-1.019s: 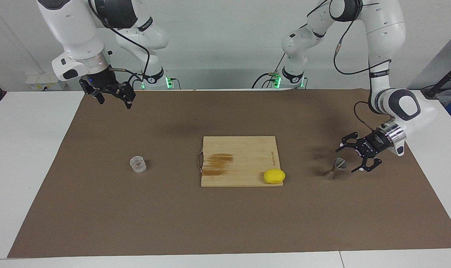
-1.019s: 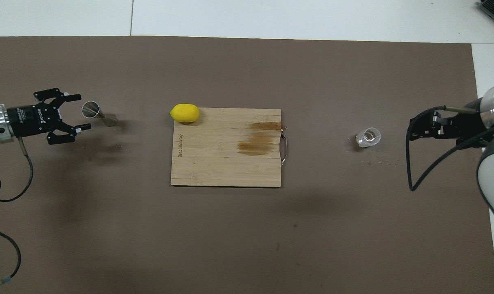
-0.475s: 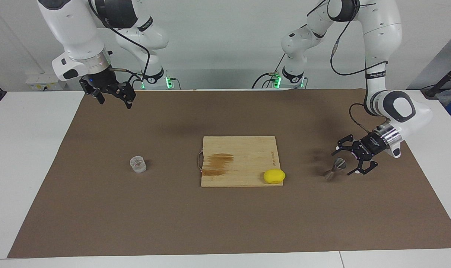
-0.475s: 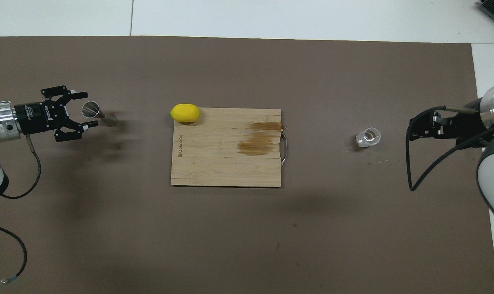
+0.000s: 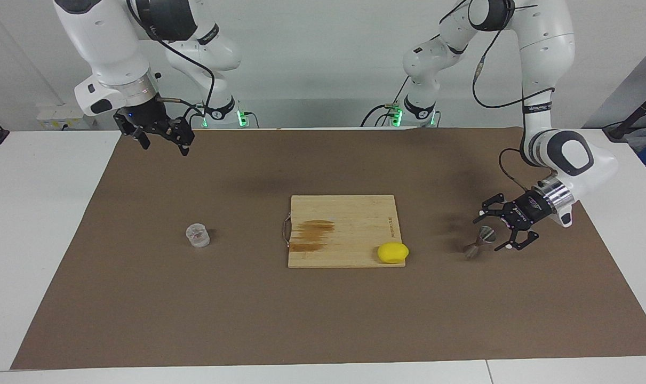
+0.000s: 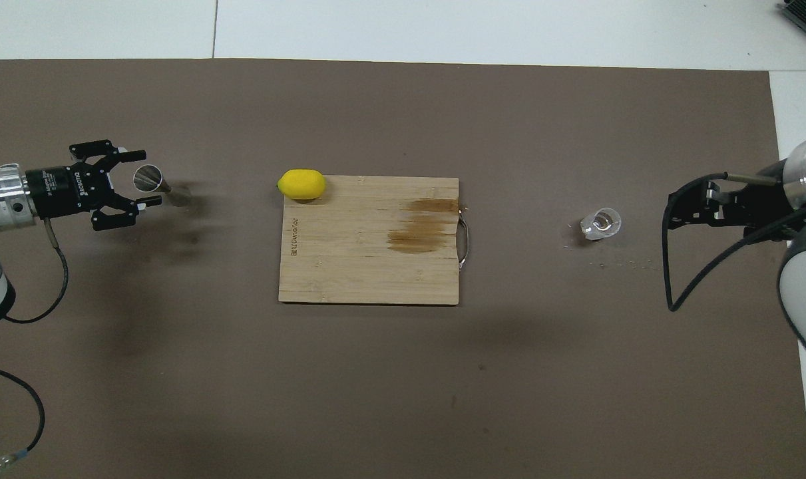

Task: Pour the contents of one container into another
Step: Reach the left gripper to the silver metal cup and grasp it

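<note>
The grey steel jigger (image 5: 480, 241) (image 6: 156, 183) stands on the brown mat toward the left arm's end of the table. My left gripper (image 5: 491, 233) (image 6: 147, 178) reaches in sideways, low over the mat. It is open, with one finger on each side of the jigger's upper cone. The small clear cup (image 5: 197, 235) (image 6: 601, 224) stands on the mat toward the right arm's end. My right gripper (image 5: 162, 143) (image 6: 689, 203) waits, raised over the mat's edge at the robots' end, open and holding nothing.
A wooden cutting board (image 5: 344, 213) (image 6: 369, 266) with a dark stain and a metal handle lies mid-table between the cup and the jigger. A yellow lemon (image 5: 392, 252) (image 6: 301, 184) rests on its corner nearest the jigger. A few crumbs lie by the cup.
My left gripper has slid toward the jigger until its fingers stand either side of the upper cone, and the fingers have narrowed a little. The right arm has not moved.
</note>
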